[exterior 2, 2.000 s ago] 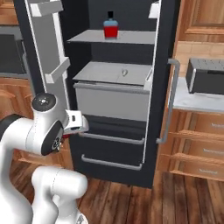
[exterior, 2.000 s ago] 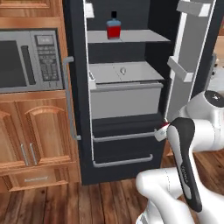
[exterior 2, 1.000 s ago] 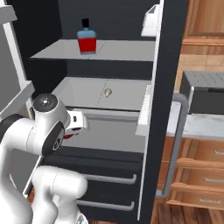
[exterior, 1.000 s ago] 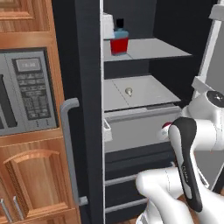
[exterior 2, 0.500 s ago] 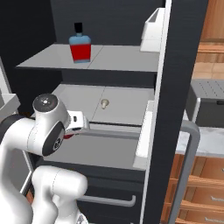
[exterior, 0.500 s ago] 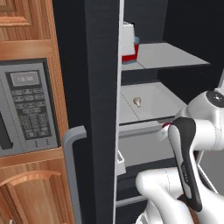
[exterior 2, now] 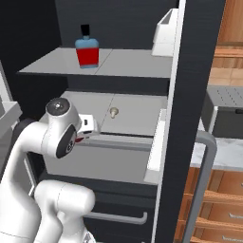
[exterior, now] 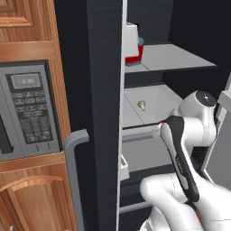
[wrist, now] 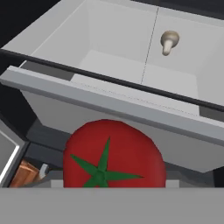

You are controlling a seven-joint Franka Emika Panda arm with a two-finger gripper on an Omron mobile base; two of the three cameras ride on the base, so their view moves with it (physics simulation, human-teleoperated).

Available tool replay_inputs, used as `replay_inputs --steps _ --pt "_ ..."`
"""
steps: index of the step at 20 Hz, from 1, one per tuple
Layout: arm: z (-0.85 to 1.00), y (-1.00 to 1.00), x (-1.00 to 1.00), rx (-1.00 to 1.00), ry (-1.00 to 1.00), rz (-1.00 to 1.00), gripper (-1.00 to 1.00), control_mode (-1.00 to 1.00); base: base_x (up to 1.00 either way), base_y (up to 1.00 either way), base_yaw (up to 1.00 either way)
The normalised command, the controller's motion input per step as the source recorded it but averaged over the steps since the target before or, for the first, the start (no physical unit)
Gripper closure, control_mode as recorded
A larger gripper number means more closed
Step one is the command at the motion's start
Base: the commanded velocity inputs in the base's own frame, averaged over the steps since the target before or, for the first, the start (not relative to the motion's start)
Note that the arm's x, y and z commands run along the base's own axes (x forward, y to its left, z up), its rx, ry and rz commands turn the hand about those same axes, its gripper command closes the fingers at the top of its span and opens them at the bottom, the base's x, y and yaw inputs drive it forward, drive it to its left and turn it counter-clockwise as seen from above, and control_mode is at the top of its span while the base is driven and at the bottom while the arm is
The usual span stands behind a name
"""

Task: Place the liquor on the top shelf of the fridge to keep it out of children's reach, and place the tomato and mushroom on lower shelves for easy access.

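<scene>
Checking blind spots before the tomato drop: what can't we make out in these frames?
- Pincer fingertips: hand view, hidden behind the tomato, so contact is unclear.
- Liquor: left base view, mostly covered by the fridge door edge.
- Mushroom: base views, too small for detail.
- Tomato: right base view, just a red sliver beside the arm.

Liquor [exterior 2: 88, 49]: red lower body, pale blue shoulder, black cap. Tomato [wrist: 113, 155]: glossy red with a dark green star-shaped stem. Mushroom [wrist: 168, 41]: pale beige. Fridge [exterior 2: 190, 71]: black outer panels and black interior, with a grey bar handle [exterior 2: 203, 182]. Top shelf [exterior 2: 128, 61] and lower shelves [exterior 2: 137, 114]: light grey. Door bin [exterior 2: 164, 31]: pale grey-white. Microwave [exterior: 29, 108]: grey face with a darker keypad. Cabinets [exterior: 31, 198]: warm brown wood grain. Arm [exterior: 194, 122]: white with dark joints.
</scene>
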Motion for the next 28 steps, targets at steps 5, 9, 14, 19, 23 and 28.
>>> replay_inputs --steps 5,9,14,19,23,28 --pt "-0.18 0.11 0.90 0.00 0.00 0.00 1.00 -1.00 0.00 0.00 0.00" --pt "-0.21 0.03 0.93 0.00 0.00 0.00 1.00 -1.00 0.00 0.00 0.00" --pt "-0.28 0.00 0.78 0.02 0.00 0.00 1.00 -1.00 0.00 0.00 0.00" --pt "-0.32 0.01 0.46 0.00 0.00 -0.05 1.00 -1.00 0.00 0.00 0.00" --pt "-0.25 0.03 0.41 0.03 0.00 -0.14 1.00 -1.00 0.00 0.00 0.00" --pt "-0.25 0.00 0.39 0.07 0.00 -0.12 1.00 -1.00 0.00 0.00 0.00"
